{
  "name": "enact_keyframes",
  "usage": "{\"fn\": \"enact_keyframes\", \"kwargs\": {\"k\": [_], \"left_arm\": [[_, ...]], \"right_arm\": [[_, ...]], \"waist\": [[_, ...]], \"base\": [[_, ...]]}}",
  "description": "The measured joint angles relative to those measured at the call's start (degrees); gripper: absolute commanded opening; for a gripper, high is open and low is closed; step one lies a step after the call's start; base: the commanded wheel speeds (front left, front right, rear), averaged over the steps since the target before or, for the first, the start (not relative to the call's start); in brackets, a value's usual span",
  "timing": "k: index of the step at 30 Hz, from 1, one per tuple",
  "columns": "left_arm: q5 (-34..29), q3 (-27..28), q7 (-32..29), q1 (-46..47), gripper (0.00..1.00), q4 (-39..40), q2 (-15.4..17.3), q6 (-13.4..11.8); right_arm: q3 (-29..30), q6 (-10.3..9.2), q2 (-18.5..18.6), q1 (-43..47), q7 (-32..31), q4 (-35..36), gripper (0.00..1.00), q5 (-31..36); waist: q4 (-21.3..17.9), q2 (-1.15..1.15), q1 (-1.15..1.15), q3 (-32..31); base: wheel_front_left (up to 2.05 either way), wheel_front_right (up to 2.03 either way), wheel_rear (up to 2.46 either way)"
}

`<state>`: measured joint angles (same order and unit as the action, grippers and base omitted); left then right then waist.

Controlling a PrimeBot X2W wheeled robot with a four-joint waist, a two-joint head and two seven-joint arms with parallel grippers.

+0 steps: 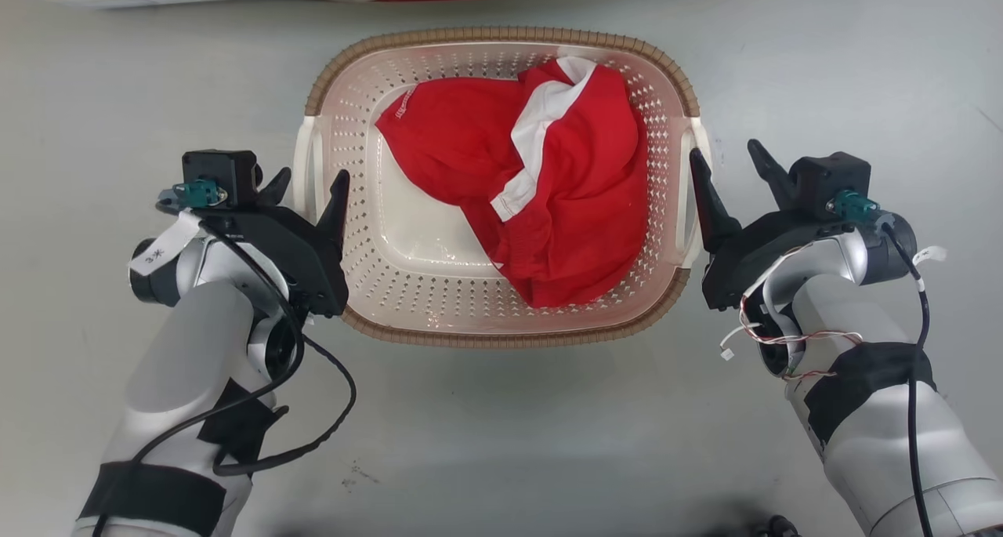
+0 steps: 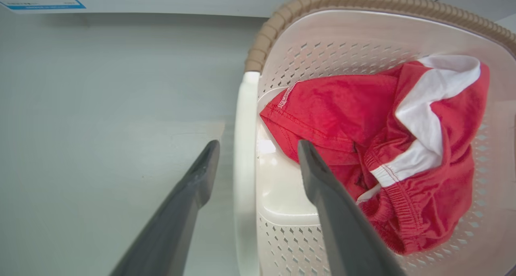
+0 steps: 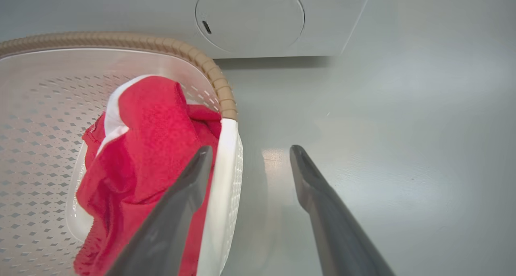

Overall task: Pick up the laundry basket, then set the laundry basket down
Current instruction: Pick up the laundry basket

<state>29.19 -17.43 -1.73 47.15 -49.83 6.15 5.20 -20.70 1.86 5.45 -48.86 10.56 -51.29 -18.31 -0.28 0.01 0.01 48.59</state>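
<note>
Left claw (image 1: pixel 311 180): spread, astride the left white handle (image 1: pixel 304 153), one finger outside it and one inside the basket wall; the left wrist view shows a gap on each side of the handle. Right claw (image 1: pixel 723 153): likewise spread, astride the right white handle (image 1: pixel 701 139), its inner finger close against the handle, though contact cannot be confirmed. Neither claw pinches anything. The laundry basket (image 1: pixel 501 35) sits between the two arms, apparently resting on the grey floor (image 1: pixel 501 427), and holds a red-and-white garment (image 1: pixel 548 184) heaped toward its right and far walls. Beyond the basket's far rim stands the washing machine (image 3: pixel 250 18). Assessment: the pick-up step is in hand, at the stage of lining up on the handles, with no lift begun. The next move calls for both claws to press shut on their handles together, then rise evenly so the basket stays level.
</note>
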Motion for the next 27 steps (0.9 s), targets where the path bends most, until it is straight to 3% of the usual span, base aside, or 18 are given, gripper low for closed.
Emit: {"fn": "enact_keyframes", "kwargs": {"k": [12,13,14,15,16,27], "left_arm": [[0.0,-0.2,-0.4,3.8,1.0,-5.3,-0.6,0.9],[0.0,-0.2,-0.2,4.2,1.0,-5.7,-0.6,0.9],[0.1,-0.2,-0.1,4.4,0.8,-6.1,-0.6,0.9],[0.3,-0.2,-0.1,4.5,0.32,-6.5,-0.7,0.9],[0.5,-0.2,0.1,4.5,0.0,-7.0,-0.7,1.0],[2.1,-0.3,0.9,6.4,0.0,-11.1,-2.4,1.4]], "right_arm": [[-1.2,1.18,-0.9,-3.8,-0.4,-4.7,1.0,-0.4],[-1.3,1.2,-1.0,-4.0,-0.3,-5.0,0.73,-0.4],[-1.5,1.42,-1.1,-4.2,-0.3,-5.4,0.0,-0.5],[-1.5,1.7,-1.2,-4.5,-0.2,-5.7,0.0,-0.6],[-1.5,1.74,-1.5,-4.8,-0.1,-6.0,0.0,-0.9],[-1.7,2.2,-2.5,-6.5,0.6,-9.7,0.0,-1.9]], "waist": [[-0.2,0.0,0.0,4.1],[-0.2,0.0,0.0,4.3],[-0.2,0.0,0.0,4.5],[-0.2,0.0,0.0,4.6],[-0.1,0.0,0.0,4.7],[0.0,-0.01,-0.01,4.2]], "base": [[0.0,0.0,0.0],[0.0,0.0,0.0],[0.0,0.0,0.0],[0.0,0.0,0.0],[0.0,0.0,0.0],[0.0,0.0,0.0]]}}
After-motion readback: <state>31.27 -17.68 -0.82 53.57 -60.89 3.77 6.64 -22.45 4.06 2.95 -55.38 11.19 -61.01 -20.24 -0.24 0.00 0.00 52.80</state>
